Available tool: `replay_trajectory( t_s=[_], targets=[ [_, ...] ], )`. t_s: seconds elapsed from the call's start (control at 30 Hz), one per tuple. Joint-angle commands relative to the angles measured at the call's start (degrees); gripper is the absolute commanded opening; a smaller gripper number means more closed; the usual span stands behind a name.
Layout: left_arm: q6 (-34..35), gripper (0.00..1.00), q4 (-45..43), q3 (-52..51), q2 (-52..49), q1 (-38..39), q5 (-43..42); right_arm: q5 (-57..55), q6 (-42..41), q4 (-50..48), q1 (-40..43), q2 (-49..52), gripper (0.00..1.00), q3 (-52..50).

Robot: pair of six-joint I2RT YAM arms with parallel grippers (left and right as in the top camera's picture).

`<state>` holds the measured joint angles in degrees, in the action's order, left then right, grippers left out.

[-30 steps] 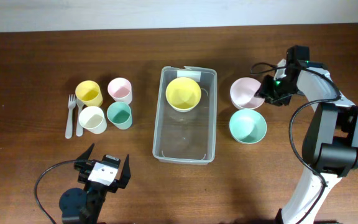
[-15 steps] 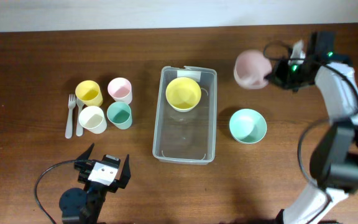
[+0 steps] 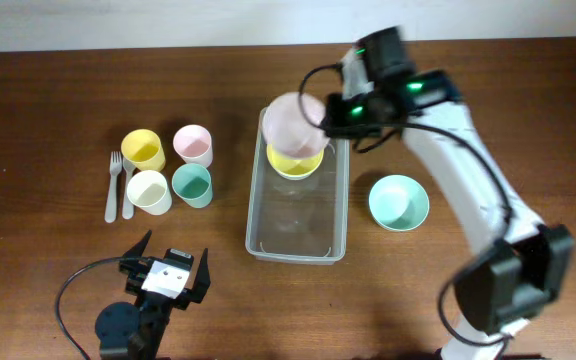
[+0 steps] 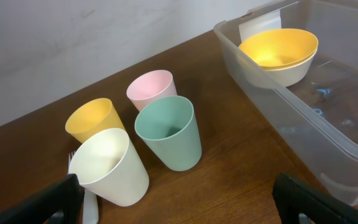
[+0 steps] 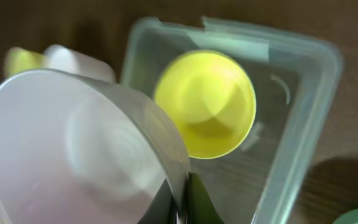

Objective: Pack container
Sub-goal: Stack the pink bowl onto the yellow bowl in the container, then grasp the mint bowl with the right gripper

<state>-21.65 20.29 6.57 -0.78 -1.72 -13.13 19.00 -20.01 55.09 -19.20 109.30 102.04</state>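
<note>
Centrally, container (image 3: 297, 257) rests on brown wooden table (image 3: 48, 250), pale wall (image 3: 118, 20) behind

Clear container (image 3: 298, 228) (pink bowl (image 3: 293, 118), yellow bowl (image 3: 293, 164)).

Table (image 3: 48, 280), container (image 3: 298, 257), cups (image 3: 191, 185), fork (image 3: 112, 190), teal bowl (image 3: 398, 202)

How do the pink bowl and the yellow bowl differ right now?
The pink bowl is pinched by its rim in the right gripper and tilted; the yellow bowl sits upright, untouched. The pink bowl hangs above the container; the yellow bowl rests inside it at one end. Colour: pale pink against yellow. Both are round, plain bowls of seemingly similar size.
</note>
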Motion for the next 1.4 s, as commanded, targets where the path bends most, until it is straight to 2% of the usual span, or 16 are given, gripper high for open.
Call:
replay_trajectory(
  t_s=[0.0, 0.2, 0.4, 0.43, 0.5, 0.53, 0.77, 0.8, 0.9, 1.0, 1.07, 1.17, 1.37],
  targets=[
    [0.5, 1.00, -0.1, -0.3, 0.4, 0.2, -0.6, -6.5, -1.7, -1.9, -0.7, 4.5, 0.04, -0.2],
    [0.6, 1.00, -0.1, -0.3, 0.4, 0.2, -0.6, -4.8, -1.7, -4.9, -0.5, 12.0, 0.04, -0.2],
    [0.6, 1.00, -0.1, -0.3, 0.4, 0.2, -0.6, -3.2, -1.2, -7.9, 1.1, 15.3, 0.04, -0.2],
    [0.5, 1.00, -0.1, -0.3, 0.4, 0.2, -0.6, -2.2, -0.1, -8.1, 1.2, 15.3, 0.11, -0.2],
    [0.5, 1.00, -0.1, -0.3, 0.4, 0.2, -0.6, -0.5, 0.7, -7.2, 1.8, 14.6, 0.52, 0.1],
    [0.5, 1.00, -0.1, -0.3, 0.4, 0.2, -0.6, -0.6, 1.7, -6.2, 2.3, 13.4, 0.55, 0.8],
    [0.5, 1.00, -0.1, -0.3, 0.4, 0.2, -0.6, -1.2, 2.6, 2.3, 7.5, -0.5, 0.55, 4.7],
    [0.6, 1.00, -0.1, -0.3, 0.4, 0.2, -0.6, -1.4, 2.6, 4.3, 10.1, -4.9, 0.58, 4.8],
    [0.6, 1.00, -0.1, -0.3, 0.4, 0.2, -0.6, -2.1, 2.6, 9.7, 14.7, -9.8, 0.60, 4.8],
    [0.6, 1.00, -0.1, -0.3, 0.4, 0.2, -0.6, -8.0, 2.6, 20.5, 19.9, -11.1, 0.61, 4.4],
    [0.5, 1.00, -0.1, -0.3, 0.4, 0.2, -0.6, -11.2, 2.6, 23.8, 22.2, -10.9, 0.64, 1.5],
    [0.6, 1.00, -0.1, -0.3, 0.4, 0.2, -0.6, -12.1, 2.6, 22.7, 24.0, -10.8, 0.66, -5.5],
    [0.5, 1.00, -0.1, -0.3, 0.4, 0.2, -0.6, -8.2, 1.7, 10.7, 25.7, -10.6, 0.66, -26.0]
  ],
)
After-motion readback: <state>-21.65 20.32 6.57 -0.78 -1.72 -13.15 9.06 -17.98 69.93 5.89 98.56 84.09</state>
